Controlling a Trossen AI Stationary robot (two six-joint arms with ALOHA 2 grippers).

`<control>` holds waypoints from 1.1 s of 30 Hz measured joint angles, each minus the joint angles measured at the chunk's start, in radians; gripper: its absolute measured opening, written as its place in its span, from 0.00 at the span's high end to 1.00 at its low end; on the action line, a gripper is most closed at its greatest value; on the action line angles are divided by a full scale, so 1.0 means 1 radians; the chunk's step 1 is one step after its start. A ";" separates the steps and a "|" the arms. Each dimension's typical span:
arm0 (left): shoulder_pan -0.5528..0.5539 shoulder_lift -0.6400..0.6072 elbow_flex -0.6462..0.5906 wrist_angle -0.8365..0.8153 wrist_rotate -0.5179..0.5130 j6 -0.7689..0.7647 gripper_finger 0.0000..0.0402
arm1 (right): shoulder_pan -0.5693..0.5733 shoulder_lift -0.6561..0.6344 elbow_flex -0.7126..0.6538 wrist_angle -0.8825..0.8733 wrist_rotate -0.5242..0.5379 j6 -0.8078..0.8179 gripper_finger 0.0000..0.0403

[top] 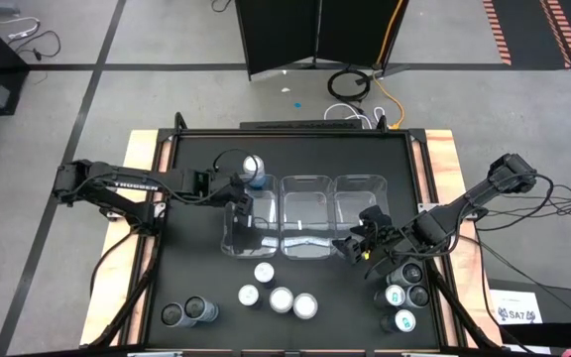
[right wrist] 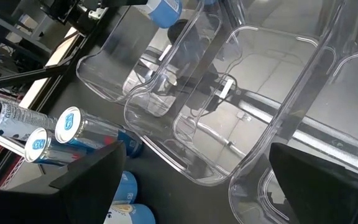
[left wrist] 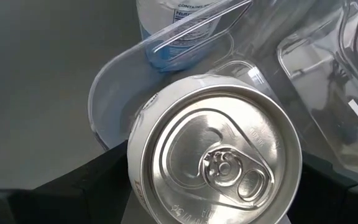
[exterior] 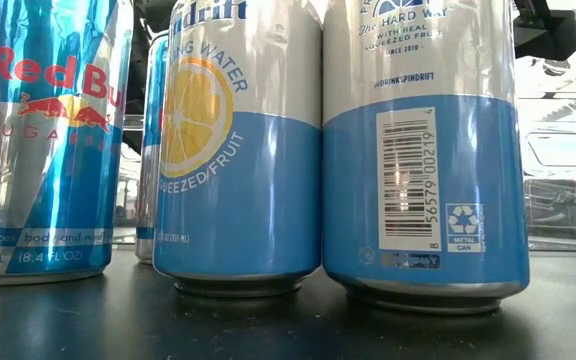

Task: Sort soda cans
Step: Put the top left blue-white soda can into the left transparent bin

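My left gripper (top: 238, 196) reaches in from the table's left and is shut on a silver-topped soda can (left wrist: 216, 162) at the left clear bin's (top: 249, 220) corner; in the high view the gripper hides that can. Another blue-sided can (top: 255, 171) stands just beyond that bin. My right gripper (top: 357, 246) hovers open at the near side of the bins (right wrist: 241, 112), holding nothing. White-topped cans (top: 278, 296) stand in a near row. Two dark cans (top: 184, 313) stand near left. A group with teal marks (top: 404, 297) stands near right. The low view shows blue-and-silver cans (exterior: 238, 150) close up. My left gripper pinches the can between its two fingers (left wrist: 73, 193), one on each side of the side wall just under the top rim (left wrist: 137, 180). The can is upright, its top toward the wrist camera. It sits over the left bin's rounded corner (left wrist: 107, 106); its bottom is hidden.
Three clear bins stand side by side mid-table: left, middle (top: 305, 213) and right (top: 360, 206). The black table has raised wooden edges (top: 142, 149). Cables lie on the floor beyond the far edge. Bare table shows between the bins and the near cans.
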 joint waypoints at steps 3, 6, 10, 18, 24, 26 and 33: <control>-0.001 0.000 0.000 0.000 -0.006 -0.004 0.16 | 0.000 0.000 0.000 -0.001 0.000 0.000 0.03; -0.001 0.000 0.000 0.000 -0.014 -0.006 0.16 | 0.000 0.000 0.000 -0.003 0.000 -0.004 0.03; -0.001 0.000 0.000 0.000 -0.051 -0.033 0.16 | 0.000 0.000 0.000 -0.003 0.000 -0.004 0.03; -0.001 0.014 0.000 0.000 -0.055 -0.032 0.16 | 0.000 0.000 0.000 -0.003 0.000 -0.003 0.03; -0.002 0.060 0.002 0.003 -0.039 -0.030 0.16 | 0.000 0.000 0.000 -0.003 0.000 0.000 0.03; -0.002 0.064 0.003 0.004 -0.037 -0.031 0.16 | 0.000 0.000 0.000 -0.003 0.000 0.000 0.03; -0.001 0.064 0.003 0.003 -0.030 -0.031 0.16 | 0.000 0.000 0.000 -0.003 0.000 0.000 0.03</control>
